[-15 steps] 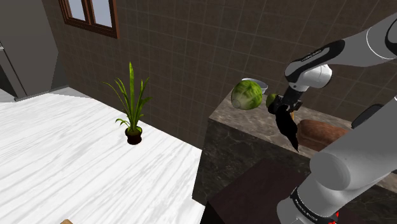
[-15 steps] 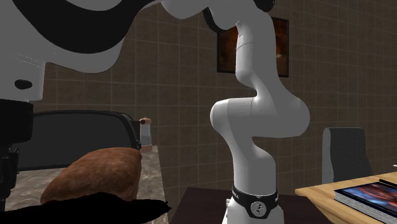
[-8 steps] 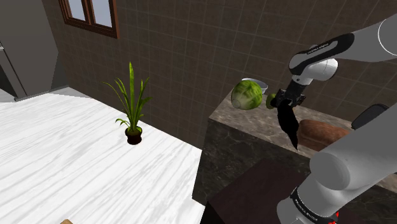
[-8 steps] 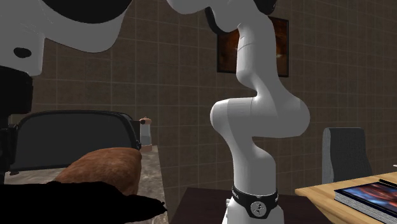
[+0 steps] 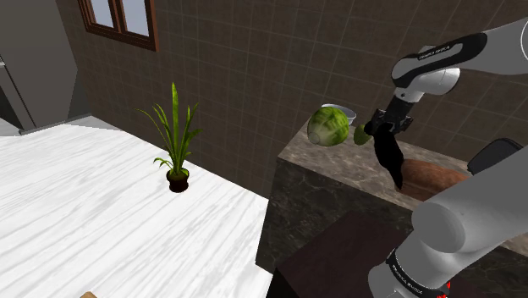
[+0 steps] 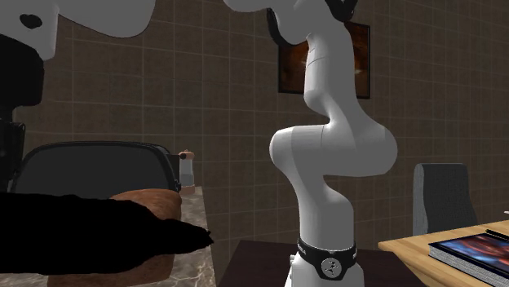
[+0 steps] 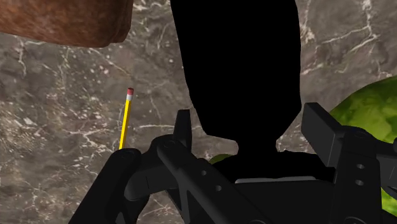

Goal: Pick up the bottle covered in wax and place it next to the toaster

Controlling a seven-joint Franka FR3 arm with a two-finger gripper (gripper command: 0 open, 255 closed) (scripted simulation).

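Observation:
The bottle (image 5: 392, 161) is drawn pure black and hangs long and tilted from my gripper (image 5: 382, 134), above the marbled counter (image 5: 338, 162). In the wrist view its black shape (image 7: 238, 76) sits clasped between the two fingers of the gripper (image 7: 251, 137), which is shut on it. From the second exterior view the bottle (image 6: 98, 236) stretches across the lower left, in front of the dark toaster (image 6: 90, 163) and partly hiding a brown loaf (image 6: 155, 200).
On the counter lie a green cabbage (image 5: 328, 126), a grey bowl (image 5: 343, 111), a small green fruit (image 5: 362, 133), the loaf (image 5: 431, 176) and a yellow pencil (image 7: 125, 124). A small shaker (image 6: 187, 169) stands beside the toaster. A potted plant (image 5: 176, 140) stands on the white floor (image 5: 85, 212).
My gripper has risen and shifted toward the shoulder view's right, carrying the black bottle higher above the counter. In the second exterior view the bottle now covers more of the loaf.

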